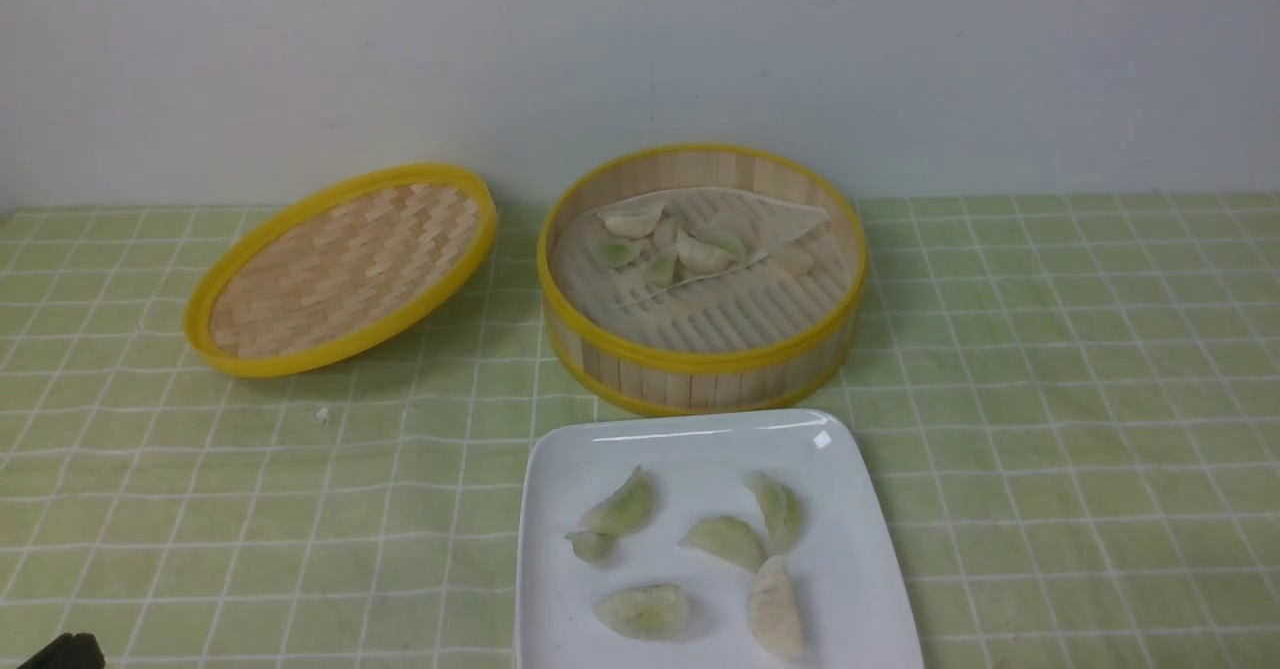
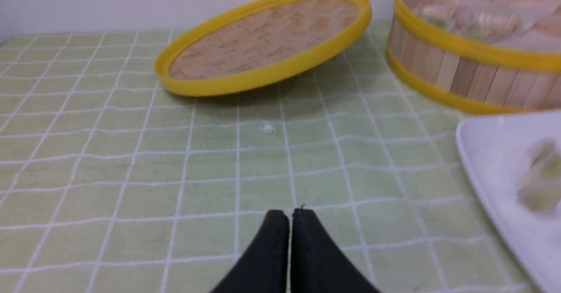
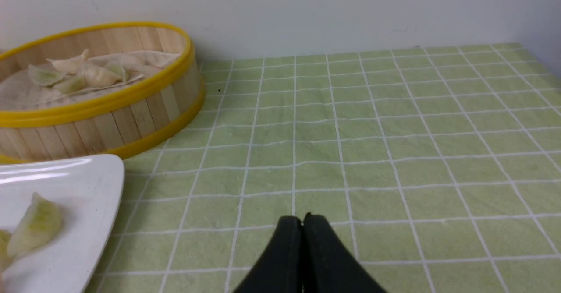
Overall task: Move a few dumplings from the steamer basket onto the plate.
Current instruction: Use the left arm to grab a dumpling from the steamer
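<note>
In the front view, several dumplings (image 1: 646, 611) lie on the plate (image 1: 560, 449), just in front of the steamer basket (image 1: 705, 361), where more sit clustered on the liner (image 1: 790, 217). I judge the moving done or nearly so; I'd leave the plate undisturbed.

The left wrist view shows my left tool (image 2: 291, 216) closed, nothing held; I'd keep it back from the plate's rim.

In the right wrist view, my right tool (image 3: 301, 220) is closed and empty; if another is wanted, I'd lift it gently, without snagging the liner.
</note>
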